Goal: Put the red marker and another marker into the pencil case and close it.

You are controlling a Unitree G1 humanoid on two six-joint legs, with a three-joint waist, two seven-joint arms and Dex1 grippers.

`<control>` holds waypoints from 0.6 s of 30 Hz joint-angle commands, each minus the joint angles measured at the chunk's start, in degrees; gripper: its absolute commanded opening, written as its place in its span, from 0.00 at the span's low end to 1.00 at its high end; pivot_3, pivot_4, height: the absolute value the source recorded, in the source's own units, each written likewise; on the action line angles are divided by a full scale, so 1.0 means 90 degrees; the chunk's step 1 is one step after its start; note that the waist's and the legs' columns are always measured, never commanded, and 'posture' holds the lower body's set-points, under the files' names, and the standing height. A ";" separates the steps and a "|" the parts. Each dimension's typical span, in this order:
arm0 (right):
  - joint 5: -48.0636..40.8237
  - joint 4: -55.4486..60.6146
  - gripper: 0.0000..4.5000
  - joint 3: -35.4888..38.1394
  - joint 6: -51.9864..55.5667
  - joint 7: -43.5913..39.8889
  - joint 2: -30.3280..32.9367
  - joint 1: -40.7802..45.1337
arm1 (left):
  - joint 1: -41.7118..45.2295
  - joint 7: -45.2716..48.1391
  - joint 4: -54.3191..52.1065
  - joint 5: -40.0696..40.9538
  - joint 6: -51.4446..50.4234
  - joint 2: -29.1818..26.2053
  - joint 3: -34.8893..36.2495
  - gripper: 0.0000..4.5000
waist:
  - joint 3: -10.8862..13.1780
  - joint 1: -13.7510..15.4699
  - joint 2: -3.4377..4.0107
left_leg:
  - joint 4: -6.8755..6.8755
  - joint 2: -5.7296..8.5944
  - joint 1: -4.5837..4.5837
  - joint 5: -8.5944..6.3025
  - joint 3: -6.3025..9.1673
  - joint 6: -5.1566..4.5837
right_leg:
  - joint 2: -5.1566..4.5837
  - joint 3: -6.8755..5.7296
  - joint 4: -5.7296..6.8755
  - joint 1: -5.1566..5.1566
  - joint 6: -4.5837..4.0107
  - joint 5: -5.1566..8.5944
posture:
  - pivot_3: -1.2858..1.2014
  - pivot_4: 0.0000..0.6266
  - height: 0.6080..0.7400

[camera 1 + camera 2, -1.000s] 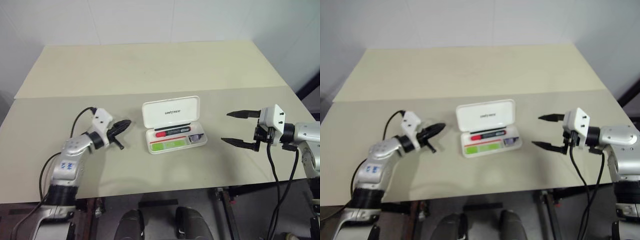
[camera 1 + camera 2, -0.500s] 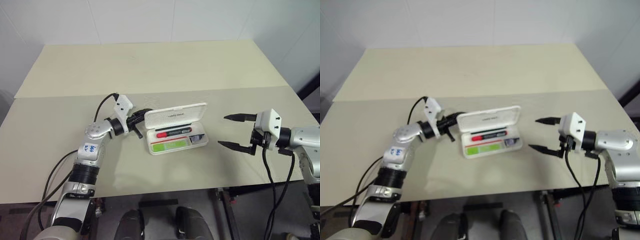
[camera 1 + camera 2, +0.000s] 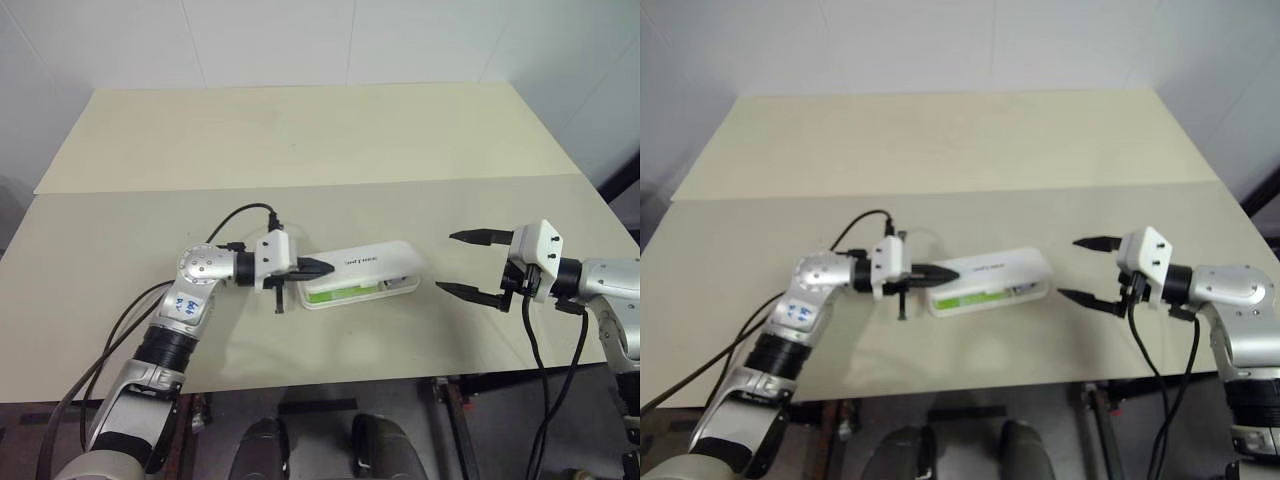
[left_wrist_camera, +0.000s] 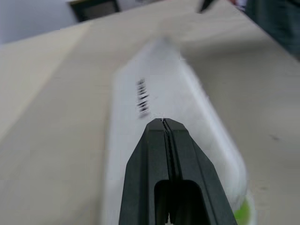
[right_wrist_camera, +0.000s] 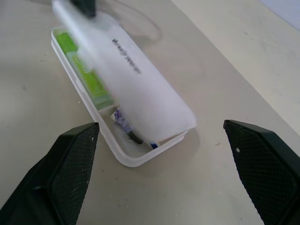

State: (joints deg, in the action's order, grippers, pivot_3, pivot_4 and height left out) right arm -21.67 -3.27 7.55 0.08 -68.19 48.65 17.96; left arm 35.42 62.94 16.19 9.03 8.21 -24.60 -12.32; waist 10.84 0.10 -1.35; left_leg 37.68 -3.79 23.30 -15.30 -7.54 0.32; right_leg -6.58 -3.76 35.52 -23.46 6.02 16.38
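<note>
On the tabletop (image 3: 300,150), the pencil case (image 3: 365,272) lies at three o'clock of the closed left claw (image 3: 322,267) touching its lid, while the right claw (image 3: 468,263) gapes beyond.

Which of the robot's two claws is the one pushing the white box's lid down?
The left gripper: its fingers are shut, tip over the pencil case lid. The right gripper hangs open, apart from it.
</note>
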 commanded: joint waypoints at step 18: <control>-0.0432 0.2548 1.00 0.0763 0.0852 0.1510 -0.0424 -0.1483 | 0.0177 -0.0728 -0.0244 -0.1305 -0.1022 0.0518 -0.0894 0.01 | -0.0003 0.0126 0.0002 | 0.0031 0.0001 -0.0001 -0.0022 0.0016 -0.0039 | -0.0002 -0.0002 0.0003 0.0019 0.0006 -0.0005 | 0.52 0.24 1.00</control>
State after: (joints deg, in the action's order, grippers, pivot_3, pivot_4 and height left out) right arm -24.21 16.96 12.30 7.63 -55.97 45.29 5.02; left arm 38.02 56.55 14.18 -0.68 -0.48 -19.18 -18.81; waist 10.82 1.23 -1.33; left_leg 37.95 -3.79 23.29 -15.50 -7.39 -0.03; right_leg -6.59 -3.78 35.55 -23.29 6.07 16.33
